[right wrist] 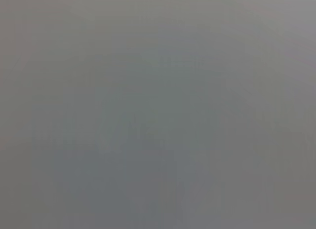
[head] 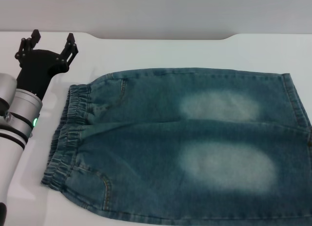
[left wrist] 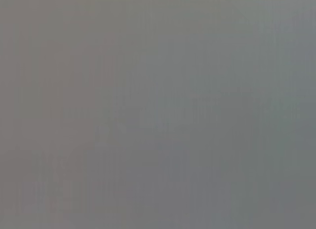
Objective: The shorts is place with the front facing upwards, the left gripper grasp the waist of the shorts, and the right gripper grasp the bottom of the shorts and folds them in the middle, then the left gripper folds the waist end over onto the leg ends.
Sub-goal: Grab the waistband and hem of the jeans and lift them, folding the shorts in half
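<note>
The blue-green denim shorts [head: 195,143] lie flat on the white table, with two pale faded patches on the legs. The gathered elastic waist [head: 68,136] is at the left. The leg ends [head: 297,106] reach the right edge of the head view. My left gripper [head: 47,43] is a black claw on a white banded arm with a green light. It hovers over bare table beyond and to the left of the waist, open, holding nothing. The right gripper is out of view. Both wrist views show only plain grey.
The white table [head: 195,50] stretches behind the shorts to its far edge. A strip of bare table lies left of the waist, partly under my left arm [head: 19,119].
</note>
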`<state>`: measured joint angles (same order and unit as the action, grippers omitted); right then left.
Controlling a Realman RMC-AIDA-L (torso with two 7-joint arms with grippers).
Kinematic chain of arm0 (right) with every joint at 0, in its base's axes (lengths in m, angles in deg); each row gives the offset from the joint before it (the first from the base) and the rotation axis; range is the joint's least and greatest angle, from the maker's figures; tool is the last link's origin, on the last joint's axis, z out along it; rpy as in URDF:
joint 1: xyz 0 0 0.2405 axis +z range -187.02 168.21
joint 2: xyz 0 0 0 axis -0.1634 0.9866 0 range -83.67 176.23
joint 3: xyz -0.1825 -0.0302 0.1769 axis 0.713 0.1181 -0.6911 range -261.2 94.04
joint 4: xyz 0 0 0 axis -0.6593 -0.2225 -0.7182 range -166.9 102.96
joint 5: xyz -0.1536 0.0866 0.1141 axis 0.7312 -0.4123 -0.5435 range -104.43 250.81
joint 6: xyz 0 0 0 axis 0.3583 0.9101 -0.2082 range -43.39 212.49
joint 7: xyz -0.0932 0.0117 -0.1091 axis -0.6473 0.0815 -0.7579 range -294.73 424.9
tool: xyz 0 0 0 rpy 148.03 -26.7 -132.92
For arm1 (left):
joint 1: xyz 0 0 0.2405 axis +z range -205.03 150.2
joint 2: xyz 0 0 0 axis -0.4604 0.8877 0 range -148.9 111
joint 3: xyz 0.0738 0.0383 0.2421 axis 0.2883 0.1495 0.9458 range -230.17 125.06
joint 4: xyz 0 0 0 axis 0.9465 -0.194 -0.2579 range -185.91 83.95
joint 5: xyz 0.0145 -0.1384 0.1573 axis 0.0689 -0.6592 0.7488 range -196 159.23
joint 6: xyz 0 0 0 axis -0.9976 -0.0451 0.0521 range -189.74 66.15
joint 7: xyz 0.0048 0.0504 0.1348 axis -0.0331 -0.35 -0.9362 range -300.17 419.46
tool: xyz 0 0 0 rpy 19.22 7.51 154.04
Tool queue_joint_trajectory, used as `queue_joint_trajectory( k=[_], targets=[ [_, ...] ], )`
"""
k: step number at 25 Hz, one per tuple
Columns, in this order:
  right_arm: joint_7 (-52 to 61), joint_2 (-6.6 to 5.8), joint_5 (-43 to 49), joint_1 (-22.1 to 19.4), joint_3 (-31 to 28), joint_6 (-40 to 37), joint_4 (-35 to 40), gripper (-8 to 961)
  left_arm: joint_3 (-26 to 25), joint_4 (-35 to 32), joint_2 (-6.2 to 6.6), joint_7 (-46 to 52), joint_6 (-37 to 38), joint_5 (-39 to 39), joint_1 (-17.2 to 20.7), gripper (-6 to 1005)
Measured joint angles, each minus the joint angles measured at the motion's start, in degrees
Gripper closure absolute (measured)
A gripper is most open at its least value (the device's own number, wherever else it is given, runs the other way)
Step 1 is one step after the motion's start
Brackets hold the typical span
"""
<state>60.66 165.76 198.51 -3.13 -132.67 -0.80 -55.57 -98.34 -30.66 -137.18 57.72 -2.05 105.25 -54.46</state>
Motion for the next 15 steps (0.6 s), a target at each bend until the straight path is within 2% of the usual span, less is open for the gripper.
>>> queue_joint_trajectory(
  k=[8, 15],
  targets=[
    [0.4, 0.13, -0.2, -0.3, 0.3, -0.7, 0.3, 175, -0.1, -0.7, 0.08, -0.1, 0.0, 0.0, -0.7, 160],
    [1.6, -0.16, -0.2, -0.4, 0.7, -0.5, 0.1, 176, 0.1, 0.2, 0.00, 0.1, 0.3, 0.0, 1.1, 161]
  ],
)
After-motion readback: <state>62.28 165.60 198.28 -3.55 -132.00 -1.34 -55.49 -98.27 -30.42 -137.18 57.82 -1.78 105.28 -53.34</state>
